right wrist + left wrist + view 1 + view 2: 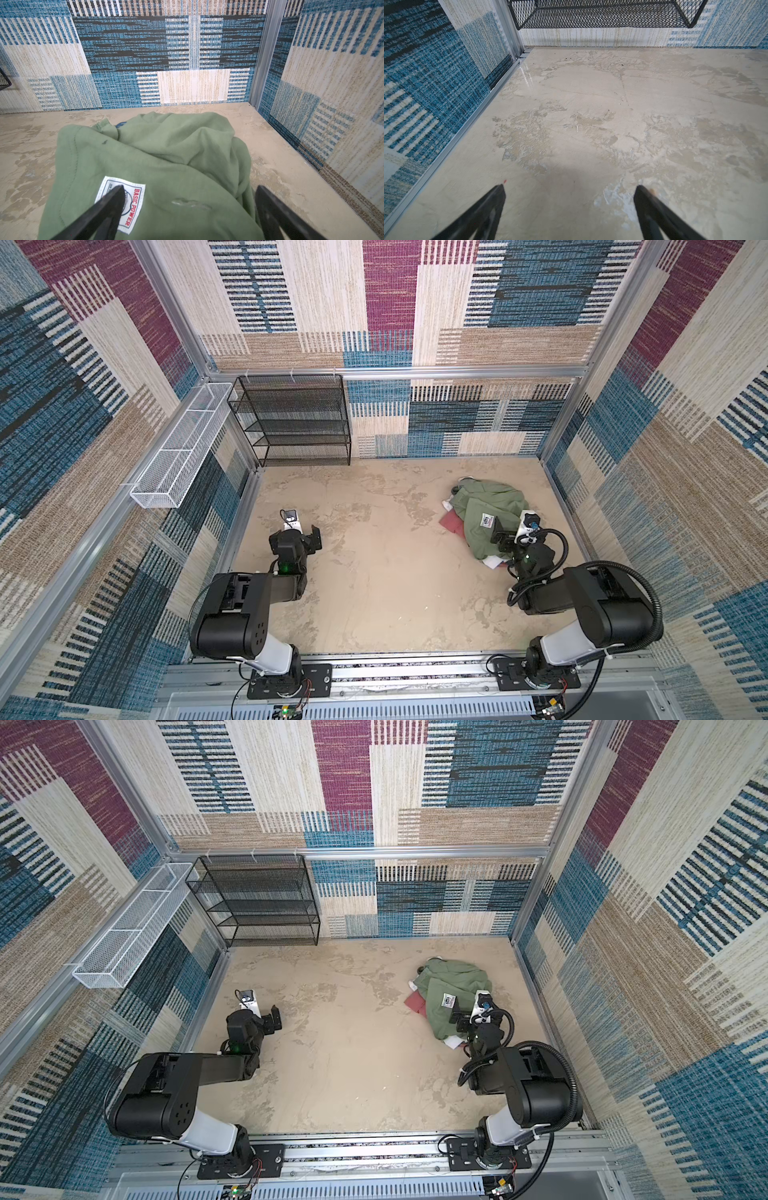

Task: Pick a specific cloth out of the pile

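Right pincer (pixel 190 187) hangs with its jaws spread wide and empty just above the olive-green garment (pixel 166 145), one finger over its white "BASIC POWER" patch (pixel 134 197). Closing here would, I judge, lift the wrong piece. The cloth (pixel 453 523), salmon-red, shows only as a small corner off to this pincer's left. It pokes out from under the green edge of the pile (pixel 486 506) onto the table (pixel 374 572), and the right wrist view does not catch it at all. A sound move is to shift left and low to that exposed corner, pinch red fabric alone, and draw it out sideways slowly so the green layer slides off. A scrap of white garment (pixel 492 563) lies on the pincer's near side. Left pincer (pixel 570 186), also open and empty, sits well apart over bare table and could pin the green top.
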